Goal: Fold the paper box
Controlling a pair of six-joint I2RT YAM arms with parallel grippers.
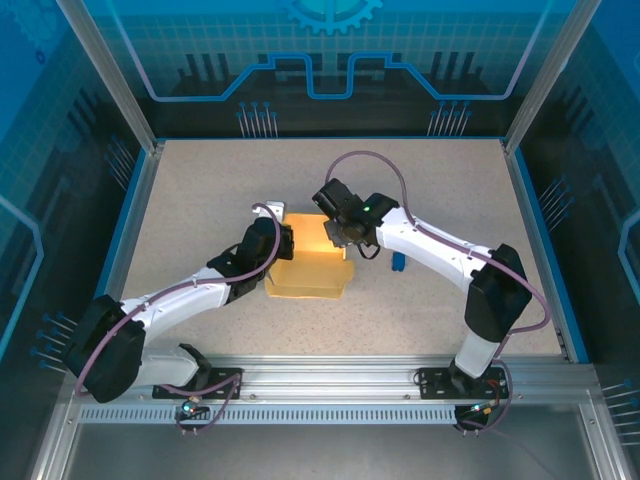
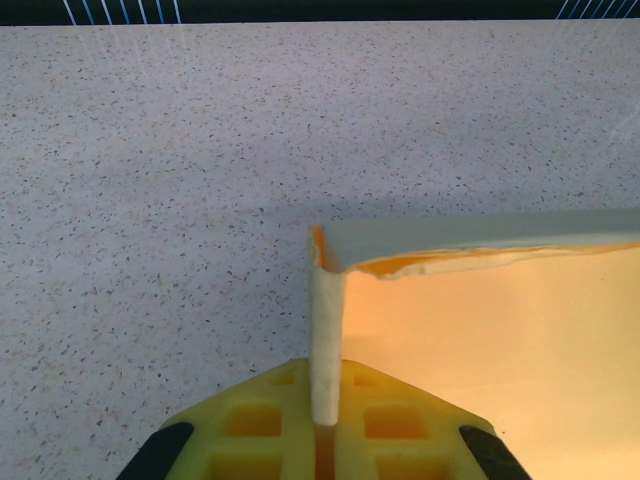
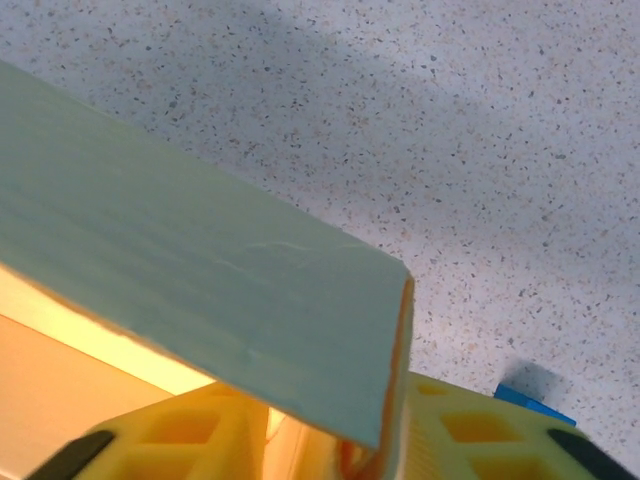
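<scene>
The paper box [image 1: 310,268], pale yellow card, lies at mid-table with its walls partly raised. My left gripper [image 1: 287,240] is at the box's left side. In the left wrist view the left gripper [image 2: 326,405] is shut on the upright edge of a side wall of the box [image 2: 500,340]. My right gripper [image 1: 343,235] is over the box's back right corner. In the right wrist view a folded wall of the box [image 3: 200,270] runs down between the right gripper's [image 3: 340,450] jaws. It lies against the right finger [image 3: 470,440], with a gap to the left one.
A tiny blue object [image 1: 398,263] lies on the speckled table just right of the box and shows in the right wrist view [image 3: 530,402]. Blue rails border the table. Bare tabletop [image 1: 200,200] lies to the left and behind.
</scene>
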